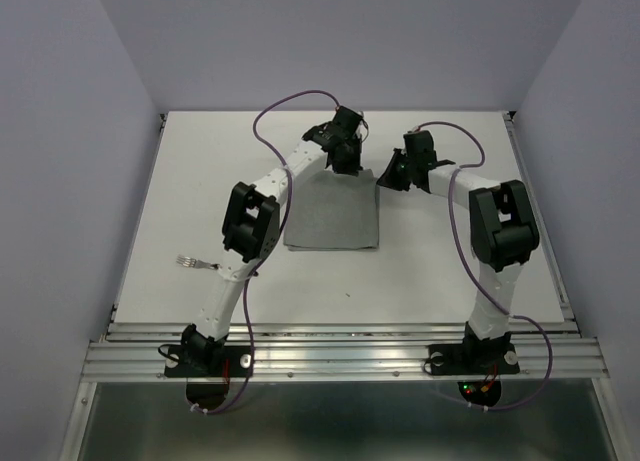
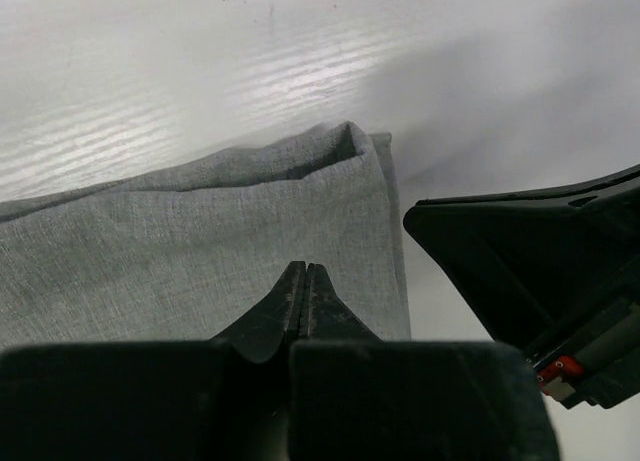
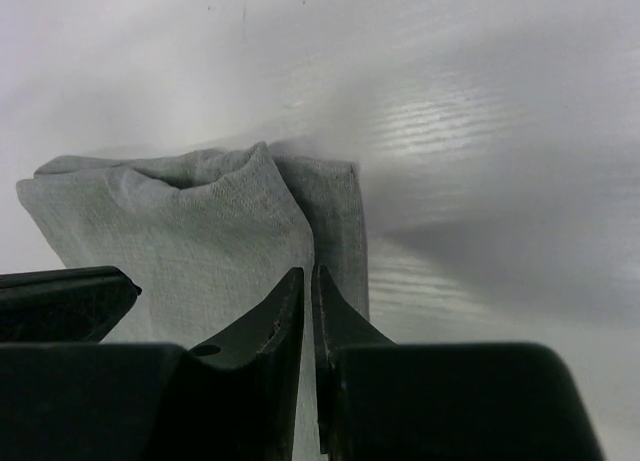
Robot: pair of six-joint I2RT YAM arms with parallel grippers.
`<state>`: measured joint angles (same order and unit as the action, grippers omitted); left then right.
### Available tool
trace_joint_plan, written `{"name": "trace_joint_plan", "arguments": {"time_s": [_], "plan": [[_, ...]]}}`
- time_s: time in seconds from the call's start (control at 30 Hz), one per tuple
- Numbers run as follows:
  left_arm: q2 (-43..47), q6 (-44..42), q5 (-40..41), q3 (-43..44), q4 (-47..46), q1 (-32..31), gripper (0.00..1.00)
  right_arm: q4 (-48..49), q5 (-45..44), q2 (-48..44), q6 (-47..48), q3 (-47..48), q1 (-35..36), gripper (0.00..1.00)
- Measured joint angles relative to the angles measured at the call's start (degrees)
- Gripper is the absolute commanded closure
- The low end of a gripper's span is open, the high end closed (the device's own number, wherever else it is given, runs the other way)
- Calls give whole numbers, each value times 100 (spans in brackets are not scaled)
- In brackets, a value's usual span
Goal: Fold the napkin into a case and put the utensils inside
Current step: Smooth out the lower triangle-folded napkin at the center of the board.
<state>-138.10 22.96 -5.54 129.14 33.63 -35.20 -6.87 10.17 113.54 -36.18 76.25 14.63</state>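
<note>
The grey napkin (image 1: 332,213) lies flat in the middle of the white table (image 1: 200,171). My left gripper (image 1: 347,164) is at its far edge, jaws tight together with the tips above the cloth (image 2: 200,231). My right gripper (image 1: 388,176) is at the far right corner, where the cloth (image 3: 200,231) is bunched and lifted; its jaws (image 3: 307,273) are nearly together with the napkin's edge running up between them. Of the utensils, one fork (image 1: 197,264) lies on the table left of the left arm. No case shows.
The two grippers are close together at the napkin's far edge; the right one's dark body (image 2: 530,251) fills the right of the left wrist view. Grey walls enclose the table on three sides. A metal rail (image 1: 340,353) runs along the near edge.
</note>
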Motion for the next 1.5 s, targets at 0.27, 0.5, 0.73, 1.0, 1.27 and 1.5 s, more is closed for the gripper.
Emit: {"name": "trace_joint_plan", "arguments": {"time_s": [0.27, 0.5, 0.73, 1.0, 1.27, 1.5], "plan": [[-697, 2, -68, 455, -234, 125, 100, -15, -22, 610, 7, 608, 0, 87], [-1003, 50, -258, 487, -588, 155, 100, -37, -35, 844, 24, 728, 0, 88], [-1003, 72, -448, 483, -890, 155, 100, 133, -50, 820, -9, 544, 0, 91], [-367, -39, -516, -789, -1163, 118, 100, 621, 35, 72, -243, -723, -4, 91], [868, -166, -380, -2229, -984, -144, 94, 433, 4, -1198, -319, -1954, -4, 73], [1156, -144, -153, -2107, -907, -553, 69, 437, -212, -1377, -457, -1982, -4, 73]]}}
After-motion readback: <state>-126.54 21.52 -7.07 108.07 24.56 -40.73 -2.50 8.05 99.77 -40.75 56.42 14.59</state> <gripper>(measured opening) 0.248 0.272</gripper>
